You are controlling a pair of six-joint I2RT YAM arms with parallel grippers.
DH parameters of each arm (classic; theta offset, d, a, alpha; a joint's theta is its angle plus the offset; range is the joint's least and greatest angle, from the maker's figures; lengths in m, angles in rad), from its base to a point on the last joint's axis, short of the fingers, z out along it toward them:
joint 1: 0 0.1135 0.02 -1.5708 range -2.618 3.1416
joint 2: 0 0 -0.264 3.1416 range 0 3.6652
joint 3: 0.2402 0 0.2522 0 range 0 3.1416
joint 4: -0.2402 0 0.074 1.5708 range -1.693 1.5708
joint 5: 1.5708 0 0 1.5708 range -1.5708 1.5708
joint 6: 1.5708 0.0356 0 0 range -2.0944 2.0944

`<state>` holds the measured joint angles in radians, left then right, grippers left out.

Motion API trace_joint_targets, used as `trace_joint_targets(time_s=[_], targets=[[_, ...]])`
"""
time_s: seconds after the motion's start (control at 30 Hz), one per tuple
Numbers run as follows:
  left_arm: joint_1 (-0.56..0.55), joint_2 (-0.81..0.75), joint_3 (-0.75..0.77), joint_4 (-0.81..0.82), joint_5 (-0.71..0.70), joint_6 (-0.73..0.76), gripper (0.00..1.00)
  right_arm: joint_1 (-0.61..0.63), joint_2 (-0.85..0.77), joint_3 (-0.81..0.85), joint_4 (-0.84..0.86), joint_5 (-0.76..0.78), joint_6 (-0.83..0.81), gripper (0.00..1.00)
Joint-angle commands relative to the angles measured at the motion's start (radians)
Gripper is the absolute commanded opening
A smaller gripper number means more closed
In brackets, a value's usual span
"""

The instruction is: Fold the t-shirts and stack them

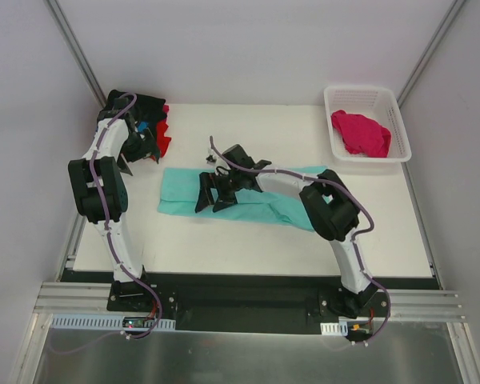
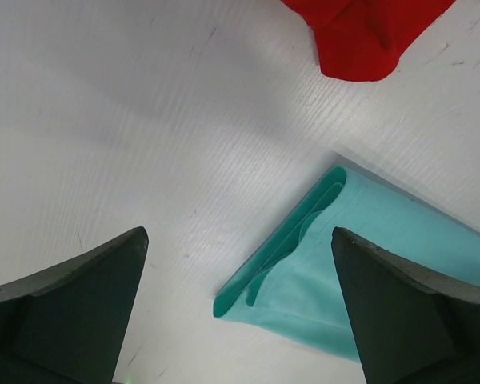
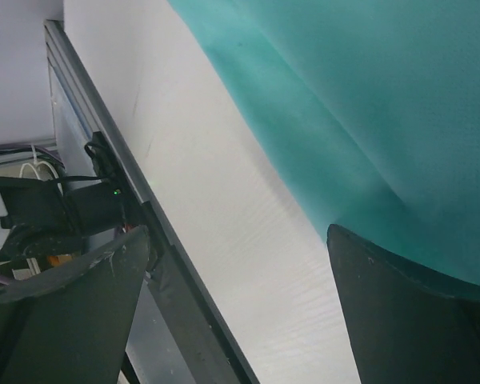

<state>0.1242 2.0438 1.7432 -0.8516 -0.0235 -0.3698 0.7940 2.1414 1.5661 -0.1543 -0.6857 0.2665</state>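
Jaws on both arms wide apart, nothing held. Left jaws hang over bare surface (image 1: 264,240) near the far-left corner, between the red shirt (image 2: 368,36) and the folded corner of the mint-teal shirt (image 2: 376,280), touching neither. Right jaws sit low over the left part of the mint-teal shirt, and one finger (image 3: 408,320) overlaps the cloth in the wrist view. Contact: cannot tell.

Mint-teal shirt lies flat mid-surface as a long band with layered edges showing at its corner. Right arm (image 1: 332,212) reaches across it and hides its middle. Black shirt (image 1: 144,104) is bunched at the far-left corner, the red one against its right side, and the left arm (image 1: 104,184) partly covers both. Magenta-pink shirt (image 1: 360,132) is crumpled inside the white basket (image 1: 402,120) at the far right, well apart from the rest.

Surface is white and scuffed. Metal rail (image 1: 248,300) runs along the near edge. Pale walls on three sides.
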Motion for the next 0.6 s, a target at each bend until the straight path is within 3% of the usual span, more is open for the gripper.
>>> trace_joint_targets(time_s=[0.0,0.27,0.57], targets=[[0.002,-0.057,0.029,-0.035,0.005,0.025,0.99,-0.004,0.052,0.012,0.016,-0.015,0.005,0.96],[0.003,-0.085,0.013,-0.035,0.020,0.020,0.99,0.001,0.057,-0.066,0.045,-0.037,0.025,0.96],[0.003,-0.085,0.001,-0.035,0.042,0.017,0.99,0.024,-0.132,-0.284,0.047,-0.021,0.005,0.96]])
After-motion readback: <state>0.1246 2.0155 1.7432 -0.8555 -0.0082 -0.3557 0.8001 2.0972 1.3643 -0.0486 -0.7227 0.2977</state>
